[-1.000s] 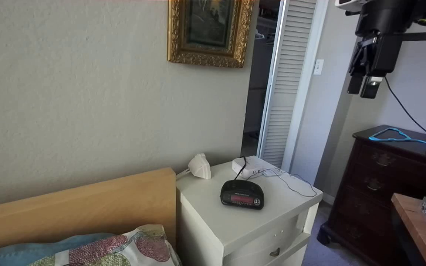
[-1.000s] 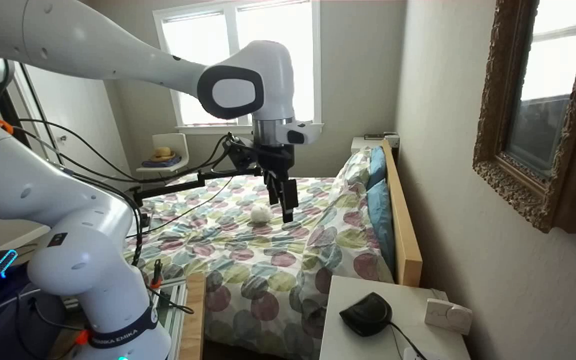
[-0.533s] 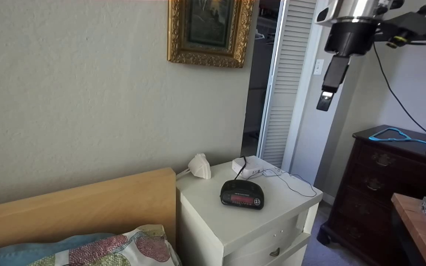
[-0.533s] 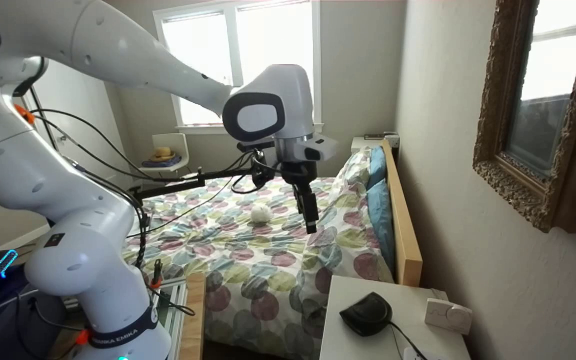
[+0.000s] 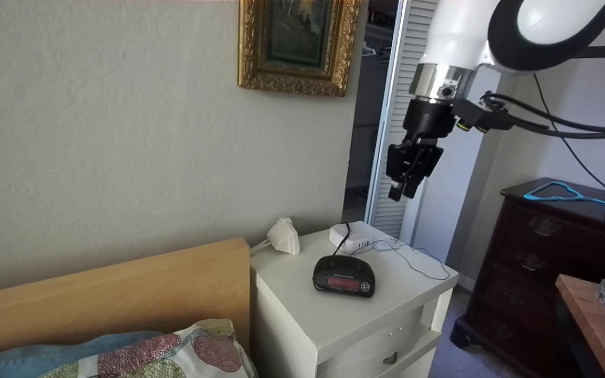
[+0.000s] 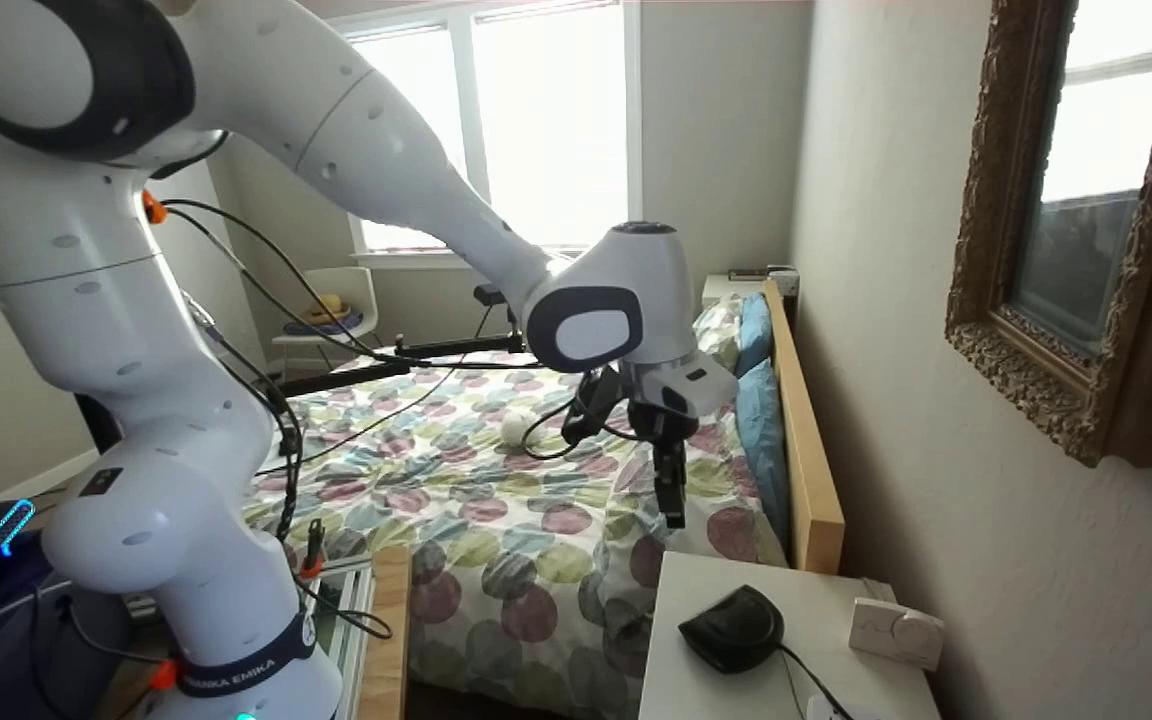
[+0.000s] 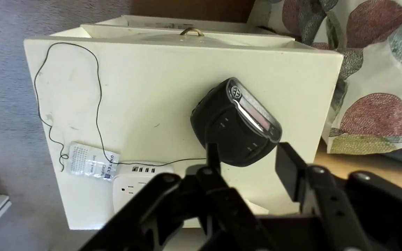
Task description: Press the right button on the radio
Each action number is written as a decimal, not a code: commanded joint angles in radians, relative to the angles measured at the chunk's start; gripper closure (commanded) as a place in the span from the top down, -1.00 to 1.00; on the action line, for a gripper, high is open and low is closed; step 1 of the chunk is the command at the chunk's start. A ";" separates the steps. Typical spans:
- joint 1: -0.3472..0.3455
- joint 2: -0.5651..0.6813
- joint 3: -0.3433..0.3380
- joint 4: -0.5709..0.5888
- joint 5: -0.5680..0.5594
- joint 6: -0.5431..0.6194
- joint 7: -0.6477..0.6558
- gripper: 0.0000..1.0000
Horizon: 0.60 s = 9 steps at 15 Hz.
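The radio (image 7: 236,129), black and rounded, sits on the white nightstand (image 7: 152,83); its dim red display faces out in an exterior view (image 5: 343,278). From behind, an exterior view shows the radio's dark back (image 6: 733,630) with its cord. Small pale marks (image 7: 223,122) lie near both ends of its top; the right button itself is too small to make out. My gripper (image 7: 250,169) is open partway, nothing between its fingers. It hangs in the air, apart from the radio, up and to the right of it in an exterior view (image 5: 404,192).
A white shell-like object (image 5: 284,237) and a white outlet box (image 7: 131,184) share the nightstand with the radio, along with a thin looping cable (image 7: 99,94). The wooden headboard (image 5: 176,283) and bed (image 6: 536,560) stand alongside.
My arm has reached forward and down, bringing the gripper much closer to the nightstand. The wrist has turned, and the jaws have come partway together. The radio has stayed in place.
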State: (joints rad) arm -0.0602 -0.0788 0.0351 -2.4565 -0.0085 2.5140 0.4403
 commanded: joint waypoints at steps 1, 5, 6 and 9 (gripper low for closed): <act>0.006 0.125 -0.025 0.058 0.028 0.068 0.010 -0.65; 0.018 0.199 -0.041 0.076 0.003 0.116 -0.089 -1.00; 0.019 0.215 -0.043 0.078 0.004 0.128 -0.114 -1.00; 0.022 0.251 -0.055 0.062 -0.018 0.192 -0.174 -0.97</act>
State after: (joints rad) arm -0.0529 0.1272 0.0022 -2.3999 -0.0094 2.6483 0.3270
